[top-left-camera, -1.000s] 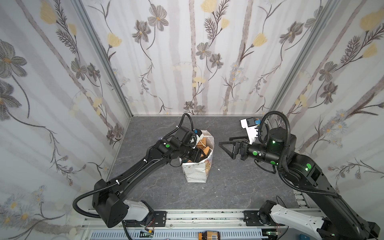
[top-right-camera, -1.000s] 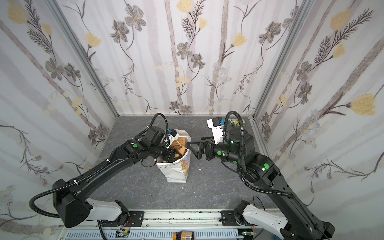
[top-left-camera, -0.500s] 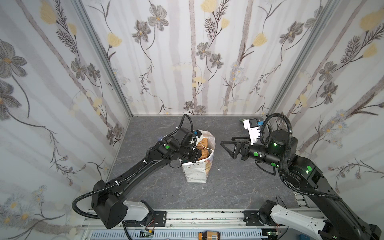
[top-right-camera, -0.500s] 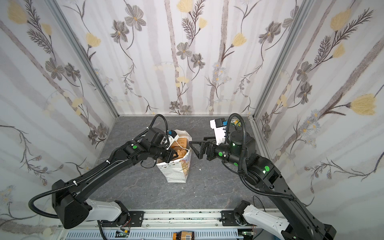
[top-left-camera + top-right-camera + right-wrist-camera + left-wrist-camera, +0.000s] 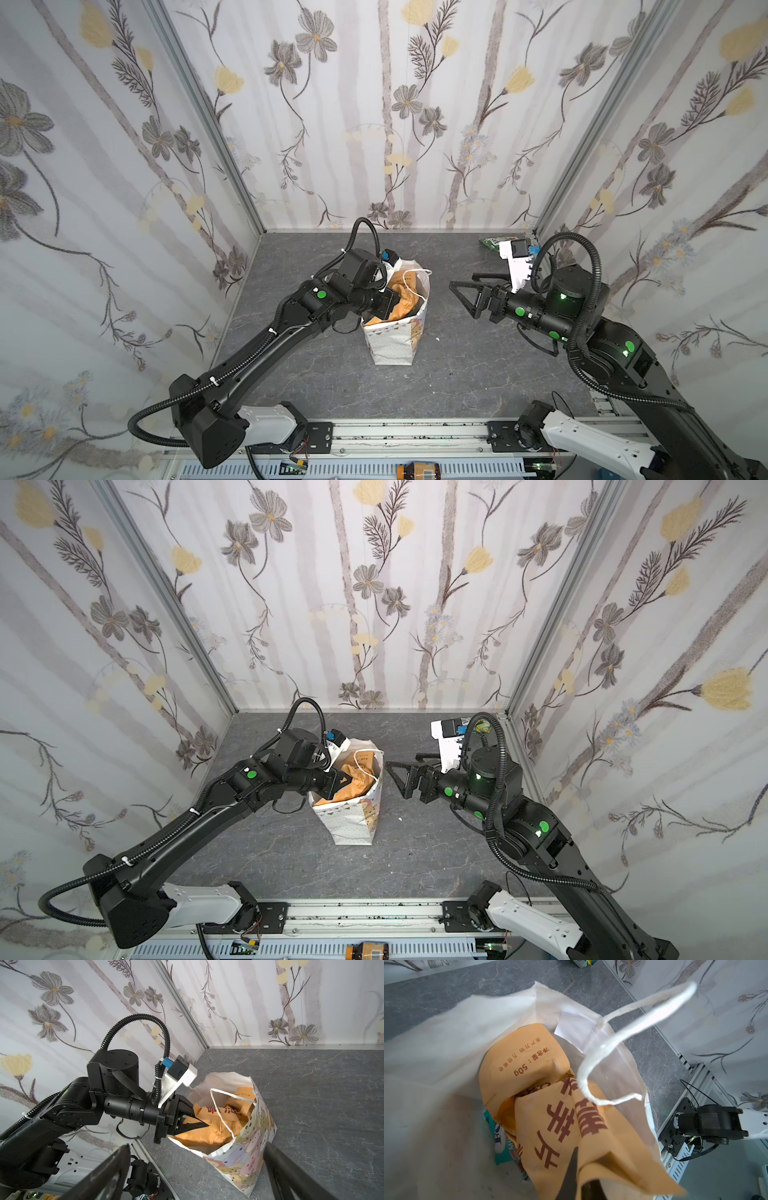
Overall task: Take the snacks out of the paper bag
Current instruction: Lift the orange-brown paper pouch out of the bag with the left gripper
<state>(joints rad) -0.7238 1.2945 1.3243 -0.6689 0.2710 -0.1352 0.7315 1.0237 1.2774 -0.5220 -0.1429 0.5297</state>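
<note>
The left pincer (image 5: 200, 1116) reaches into the open mouth of the bag, its jaws closed tight on a fold of the large tan-orange crinkly pouch (image 5: 550, 1126) with red-brown printed characters. In the left wrist view one dark finger (image 5: 571, 1169) shows against the pouch, with the material creased around it. The pouch fills most of the opening and sits partly above the rim. Beside it, lower inside, lies a small teal packet (image 5: 500, 1145), mostly covered.

Both are in the white paper gift bag (image 5: 392, 345) with dots, triangle bunting and a cartoon-animal side panel. It stands upright near the middle of the grey marbled desk (image 5: 457, 374), and one white cord handle (image 5: 633, 1022) loops over the opening.

The right pincer (image 5: 462, 280) hangs just beside the bag, apart from it, jaws spread wide and holding nothing, pointing toward the bag.

A small green packet (image 5: 492, 243) lies on the desk in the far right corner, well apart from the bag.
</note>
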